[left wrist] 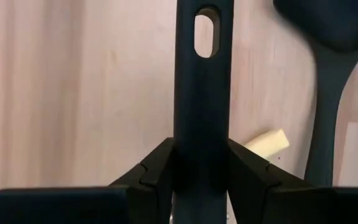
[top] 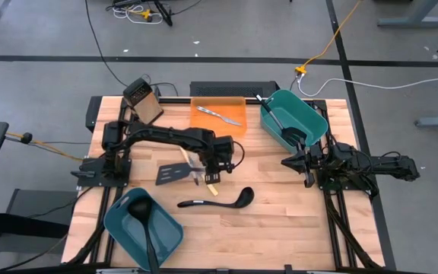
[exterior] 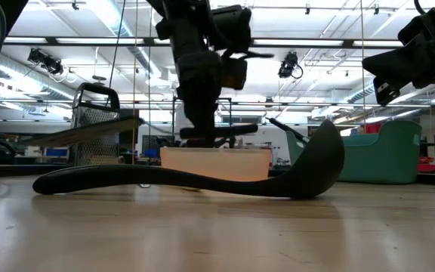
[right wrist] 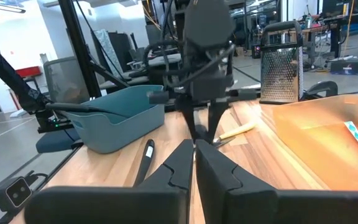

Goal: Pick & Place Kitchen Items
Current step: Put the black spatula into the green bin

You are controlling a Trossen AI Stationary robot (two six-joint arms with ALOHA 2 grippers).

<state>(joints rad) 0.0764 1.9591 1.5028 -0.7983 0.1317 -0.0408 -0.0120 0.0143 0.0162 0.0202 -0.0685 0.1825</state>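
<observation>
- Left gripper (left wrist: pixel 201 177): clamped on the black spatula (top: pixel 175 174) handle, mid-table; pick step.
- Right gripper (right wrist: pixel 194 163): shut, empty, waiting right.
- Next: probably lift, carry to 1 teal bin (top: pixel 167 236).

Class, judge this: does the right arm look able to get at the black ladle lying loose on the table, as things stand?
Probably yes. The ladle lies in the open, its bowl end toward the right gripper, which is shut, holds nothing, with bare table between them.
</observation>
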